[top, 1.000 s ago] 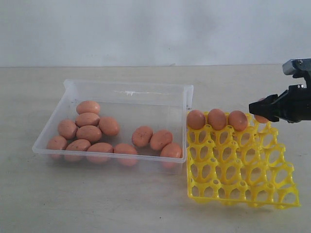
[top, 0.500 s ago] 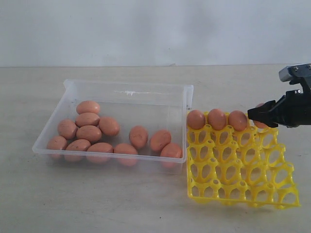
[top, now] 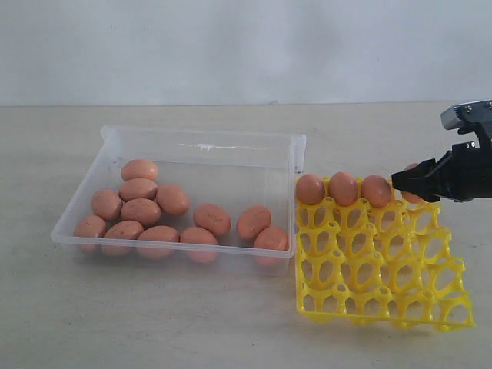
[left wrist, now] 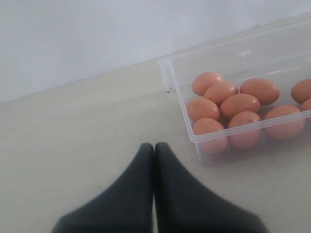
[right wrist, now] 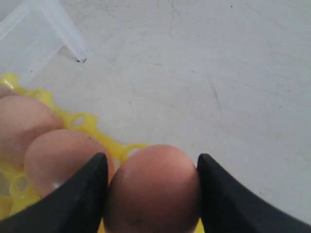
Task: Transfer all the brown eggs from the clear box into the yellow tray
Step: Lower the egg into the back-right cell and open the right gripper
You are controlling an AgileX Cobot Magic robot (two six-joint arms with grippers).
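**Position of workpieces.** Twelve brown eggs point(top: 141, 211) lie loose on the floor of the clear box point(top: 201, 135), most of them bunched and touching at the end away from the tray. The yellow tray point(top: 377, 261) stands on the bench point(top: 192, 307) just beside the box. Three seated eggs point(top: 343, 188) occupy the back row. The held egg point(right wrist: 153, 189) sits at the fourth, outermost cup of that row. Whether it is fully seated cannot be told, since the fingers hide its lower part.

**End effector state.** The right end effector point(right wrist: 151, 158) is clamped on the held egg, with one finger against each flank across the short axis. The left end effector point(left wrist: 154, 145) hangs over bare bench near a corner of the box, fingers pressed together and carrying nothing.

**Handling properties (assessment).**
- The eggs are probably light, so lifting load is not a concern.
- The shell is rigid but brittle. Apply only enough force to prevent slipping.
- The matte, curved surface gives little purchase. A grip off the widest girth is likely to squeeze the egg out.

**Recommended hold.** Grip across the middle, at the widest point, with the long axis running between the fingers. In the cluster, take an outlying egg first. Fingers need room on both sides, and neighbours roll when nudged.
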